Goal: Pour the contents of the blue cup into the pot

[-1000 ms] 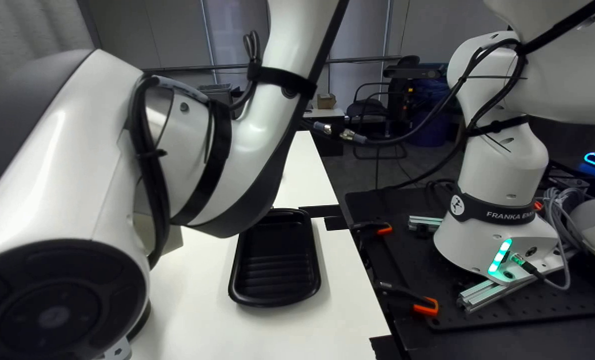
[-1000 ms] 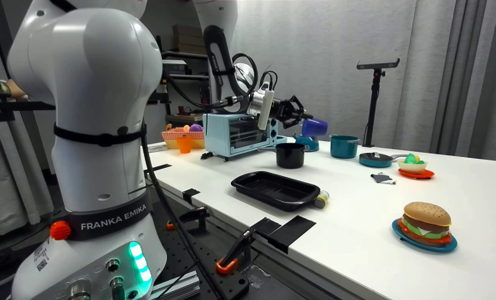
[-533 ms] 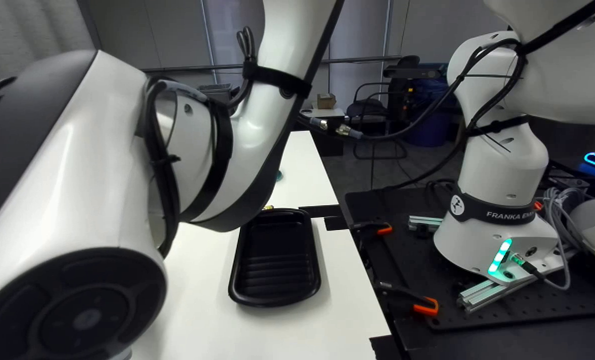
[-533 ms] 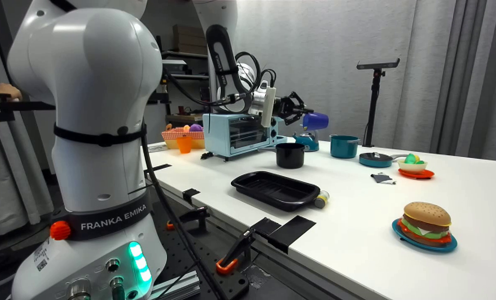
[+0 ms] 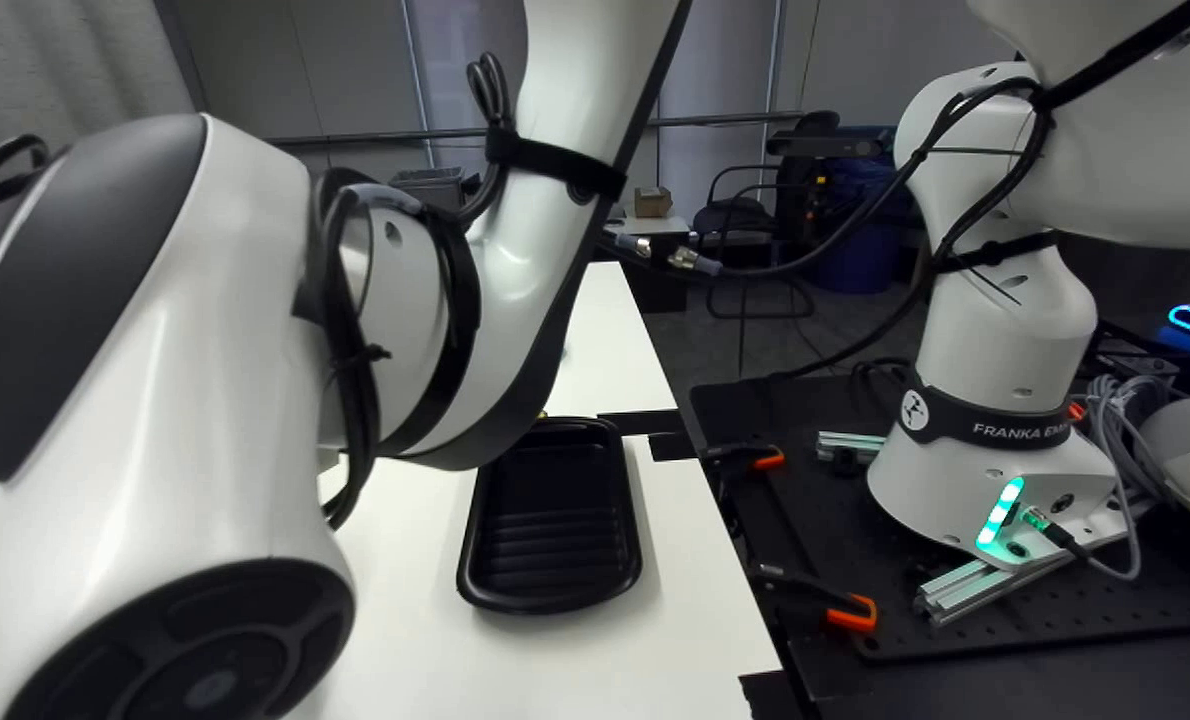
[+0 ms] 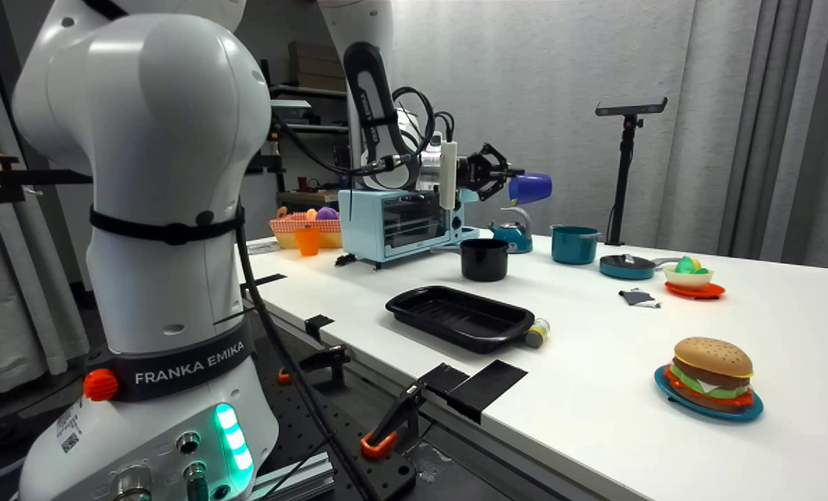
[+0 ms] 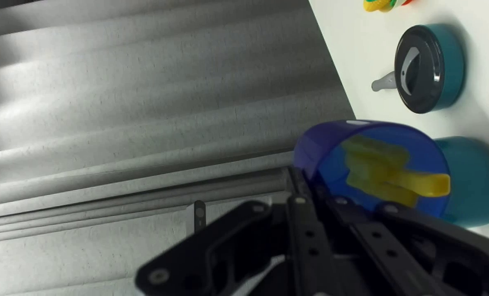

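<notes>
My gripper [image 6: 518, 172] is shut on the wall of the blue cup [image 6: 534, 186], which hangs tilted in the air above the table's far side. In the wrist view my gripper [image 7: 306, 183] pinches the rim of the blue cup [image 7: 316, 144]. The cup's mouth faces the camera, with yellow pieces [image 7: 429, 183] inside, one at the opening. A black pot [image 6: 484, 260] stands below and nearer. A teal pot [image 6: 575, 246] stands to the right; a teal vessel [image 7: 476, 181] shows partly behind the cup in the wrist view. Cup and gripper are out of sight in an exterior view.
A black baking tray [image 5: 552, 540] also shows in an exterior view [image 6: 456, 316]. A light blue toaster oven [image 6: 362, 226] and teal kettle [image 6: 515, 236] stand near my arm. A lidded teal pan [image 6: 627, 267] and toy burger [image 6: 712, 372] are right. Another arm [image 6: 170, 153] stands in front.
The blue cup has risen and shifted slightly right with my gripper, away from the kettle. The wrist has turned a little. The forearm has moved in the exterior view. The grip stays closed.
</notes>
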### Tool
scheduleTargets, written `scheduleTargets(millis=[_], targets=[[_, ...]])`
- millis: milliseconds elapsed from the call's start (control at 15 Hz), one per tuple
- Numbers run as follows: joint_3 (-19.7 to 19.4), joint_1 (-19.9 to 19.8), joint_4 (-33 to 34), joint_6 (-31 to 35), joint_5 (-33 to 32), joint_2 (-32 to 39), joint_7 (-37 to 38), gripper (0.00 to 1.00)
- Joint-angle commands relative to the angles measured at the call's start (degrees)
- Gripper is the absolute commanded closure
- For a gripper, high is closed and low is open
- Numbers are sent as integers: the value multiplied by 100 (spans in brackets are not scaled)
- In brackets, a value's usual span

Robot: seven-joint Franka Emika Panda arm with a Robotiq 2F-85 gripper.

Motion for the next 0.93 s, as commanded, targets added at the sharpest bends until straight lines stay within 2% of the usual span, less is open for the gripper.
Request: scheduleTargets(millis=[0, 867], targets=[[139, -69, -42, -370, -239, 56, 221, 99], [199, -42, -45, -822, -474, 152, 30, 99]])
